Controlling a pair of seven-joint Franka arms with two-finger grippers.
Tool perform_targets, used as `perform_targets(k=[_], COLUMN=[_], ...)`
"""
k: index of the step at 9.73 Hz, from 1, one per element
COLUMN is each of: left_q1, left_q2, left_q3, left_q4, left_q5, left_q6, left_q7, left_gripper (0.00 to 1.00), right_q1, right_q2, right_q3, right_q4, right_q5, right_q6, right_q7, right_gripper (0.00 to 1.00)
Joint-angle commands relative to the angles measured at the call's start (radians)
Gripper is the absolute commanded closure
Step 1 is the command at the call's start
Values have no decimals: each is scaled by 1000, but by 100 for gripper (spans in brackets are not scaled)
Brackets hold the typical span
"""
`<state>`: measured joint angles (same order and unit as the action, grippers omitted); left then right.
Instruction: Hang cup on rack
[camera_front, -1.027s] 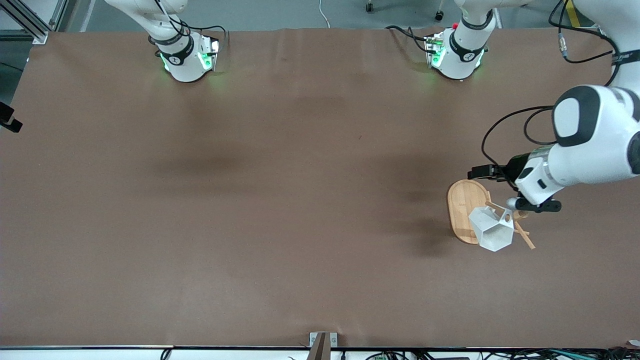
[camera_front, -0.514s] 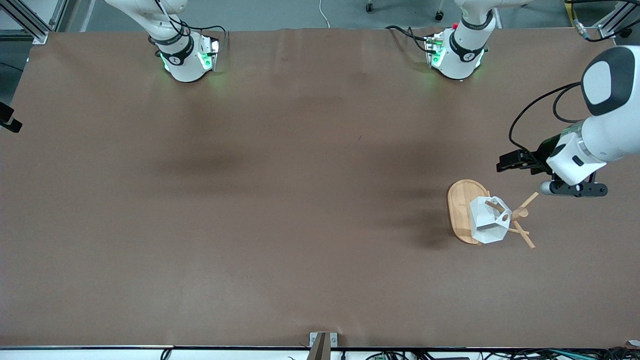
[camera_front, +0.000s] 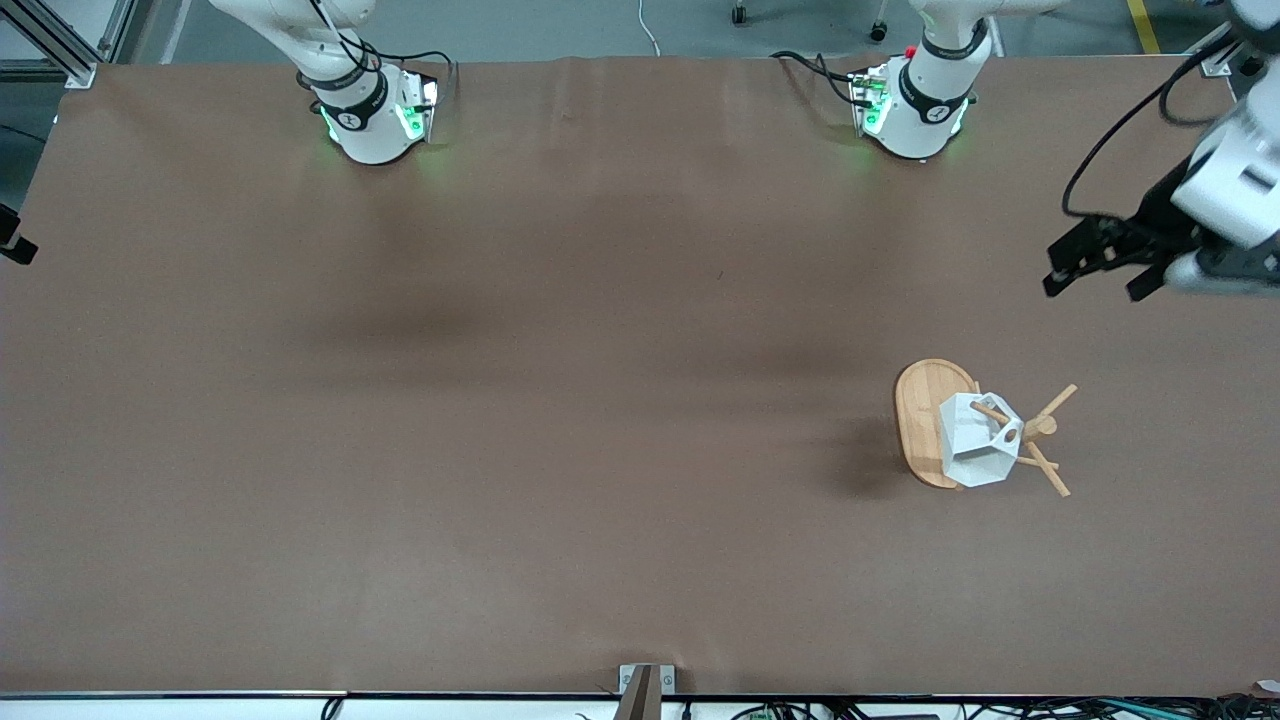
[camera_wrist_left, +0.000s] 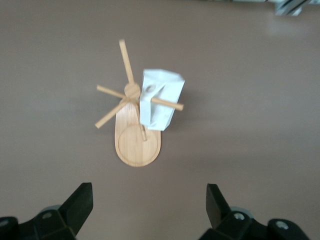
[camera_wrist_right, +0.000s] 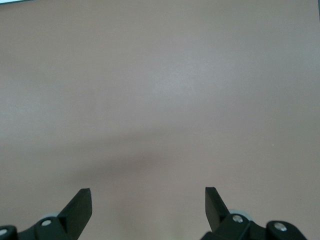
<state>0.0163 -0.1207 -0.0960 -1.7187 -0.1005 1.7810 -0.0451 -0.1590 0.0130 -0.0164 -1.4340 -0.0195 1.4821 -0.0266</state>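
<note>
- The table (camera_front: 560, 420) is covered with a plain brown sheet, and the two arm bases stand along the edge farthest from the front camera
- The left arm (camera_front: 1235, 175) reaches over the table at its own end, its wrist raised in the air, above bare brown surface farther from the front camera than the rack
- The right arm (camera_front: 345, 95) waits: only its base, lower links and a dark gripper fingertip show in the front view, and its wrist camera looks down on bare table
- The rack (camera_front: 925, 420) stands toward the left arm's end of the table, a light bamboo mug tree with an oval flat base, a round central post and thin pegs angled outward
- The cup (camera_front: 975, 445), white and faceted, hangs on the rack: one peg passes through the opening of its handle, and its body sits above the oval base beside the post
- The left gripper (camera_front: 1100, 268) is released, its dark fingers (camera_wrist_left: 80, 202) spread wide with nothing between them, well apart from the cup and the rack
- The right gripper (camera_wrist_right: 148, 210) is likewise released, its fingers wide apart and holding nothing
</note>
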Motion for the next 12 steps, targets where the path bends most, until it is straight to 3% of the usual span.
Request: perform_targets(k=[1, 4, 6, 9, 12], left_q1=[-28, -84, -75, -73, -65], left_q2=[15, 41, 126, 133, 124], left_q3=[10, 79, 64, 59, 6], left_q4=[92, 168, 273, 261, 248], left_q5=[24, 25, 28, 34, 93], left_q6=[-130, -268, -336, -336, -336], left_q7=[-9, -15, -4, -4, -24], left_gripper=[0, 0, 0, 0, 0], right_q1=[9, 9, 6, 24, 26], right_q2=[-8, -8, -8, -10, -10], right_q3=[-13, -11, -11, -2, -2], right_q4=[-9, -8, -8, -8, -9], right_q5=[3, 3, 3, 3, 3], right_q6=[-3, -3, 0, 0, -2], right_q7=[-9, -9, -9, 5, -4], right_gripper=[0, 0, 0, 0, 0])
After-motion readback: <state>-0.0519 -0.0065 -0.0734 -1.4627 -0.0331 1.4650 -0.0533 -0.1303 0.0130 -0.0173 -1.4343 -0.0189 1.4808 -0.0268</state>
